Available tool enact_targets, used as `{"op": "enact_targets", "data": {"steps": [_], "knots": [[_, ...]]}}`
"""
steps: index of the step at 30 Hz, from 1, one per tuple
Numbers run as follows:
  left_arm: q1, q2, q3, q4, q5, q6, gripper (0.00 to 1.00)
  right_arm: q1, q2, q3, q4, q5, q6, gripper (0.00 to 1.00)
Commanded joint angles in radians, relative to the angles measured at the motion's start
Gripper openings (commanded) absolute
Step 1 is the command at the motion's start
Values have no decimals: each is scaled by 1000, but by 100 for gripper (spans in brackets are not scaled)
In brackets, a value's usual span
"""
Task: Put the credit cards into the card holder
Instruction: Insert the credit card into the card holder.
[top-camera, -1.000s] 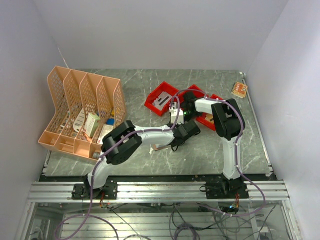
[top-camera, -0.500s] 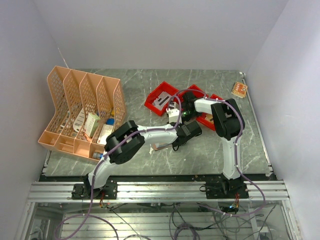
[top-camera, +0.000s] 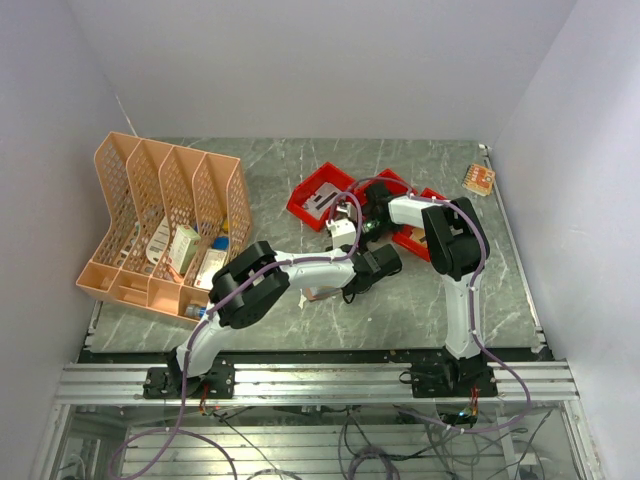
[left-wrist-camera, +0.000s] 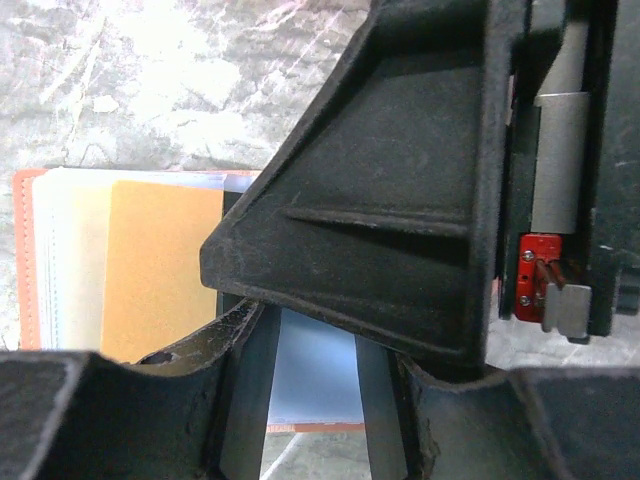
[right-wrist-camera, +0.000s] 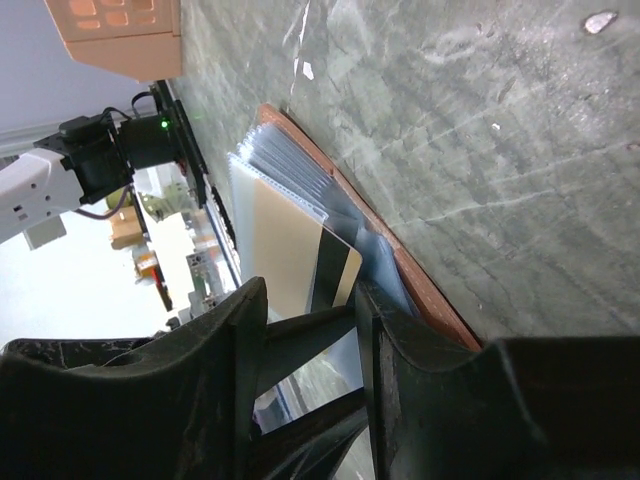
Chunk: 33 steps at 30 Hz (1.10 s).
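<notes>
The card holder (left-wrist-camera: 60, 265) lies open on the table, orange-brown rim up, with clear sleeves (right-wrist-camera: 290, 165) fanned out; from above it shows as a small tan patch (top-camera: 318, 294). A whitish credit card with a dark stripe (right-wrist-camera: 335, 262) pokes from the sleeves, its corner between my right gripper's (right-wrist-camera: 315, 335) parted fingers. A light blue credit card (left-wrist-camera: 312, 365) lies on the holder, seen through the gap of my left gripper (left-wrist-camera: 312, 410), whose fingers stand apart. The two grippers (top-camera: 345, 285) (top-camera: 348, 250) crowd together over the holder, and the right gripper's black body (left-wrist-camera: 400, 200) fills the left wrist view.
A peach mesh file rack (top-camera: 160, 225) with papers stands at the left. Two red bins (top-camera: 322, 195) (top-camera: 415, 238) sit just behind the grippers. A small orange object (top-camera: 479, 179) lies at the back right corner. Side walls close in the table.
Both grippers' jaws have spread wider. The left arm has shifted slightly; the card holder stays where it was.
</notes>
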Motion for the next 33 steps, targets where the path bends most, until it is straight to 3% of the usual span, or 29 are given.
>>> {"op": "enact_targets", "data": {"steps": [1,20,24,27,33], "knots": [[22,0,0,-89,-91,-54,47,-6,-18,5,-2,52,-61,42],[22,-174,-131,-63,-138,-82,51,-20,-122,-23,8,69,-121,37],[18,-280,-201,-14,-123,-13,52,-17,-141,-44,42,87,-118,30],[19,-387,-289,48,-74,94,54,-10,-142,-53,59,104,-118,15],[29,-667,-645,356,150,373,64,55,-116,-37,54,161,-135,1]]}}
